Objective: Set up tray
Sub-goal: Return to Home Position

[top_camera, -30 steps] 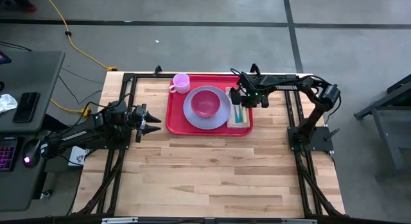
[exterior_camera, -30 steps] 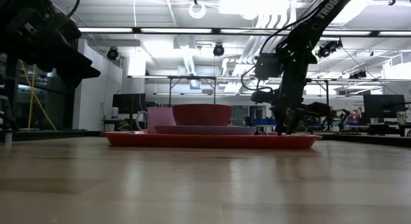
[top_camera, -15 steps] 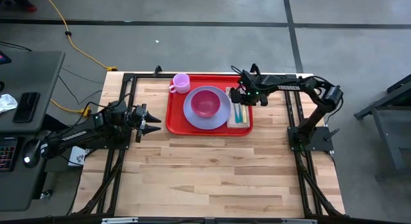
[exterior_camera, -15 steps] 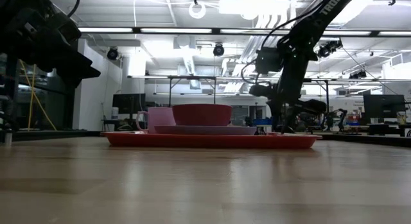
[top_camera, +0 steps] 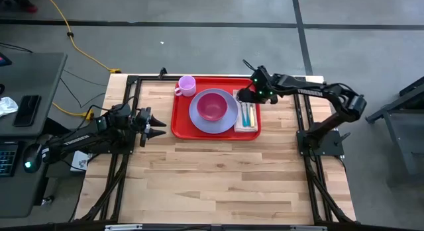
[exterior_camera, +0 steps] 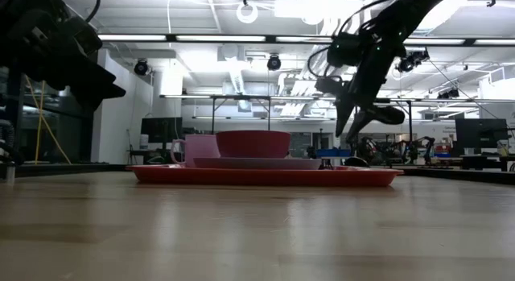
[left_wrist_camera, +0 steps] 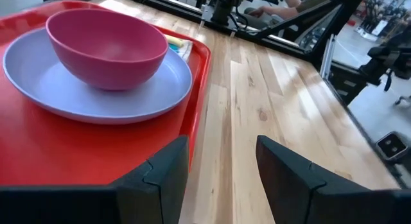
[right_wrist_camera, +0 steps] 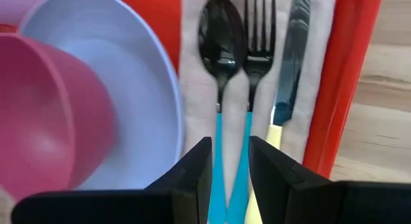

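Lift the empty right hand (top_camera: 244,95), fingers narrowly apart above the cutlery (right_wrist_camera: 259,31) on the napkin (right_wrist_camera: 318,57), straight up before retracting, so nothing shifts on the tray (top_camera: 179,128) at the far middle of the bench (top_camera: 218,178); the left hand (top_camera: 156,123) waits beside it, fingers apart.

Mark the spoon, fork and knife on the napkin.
spoon (right_wrist_camera: 220,54): right wrist view, lower part of its dark bowl.
fork (right_wrist_camera: 258,56): right wrist view, base of the tines.
knife (right_wrist_camera: 288,76): right wrist view, middle of the blade.
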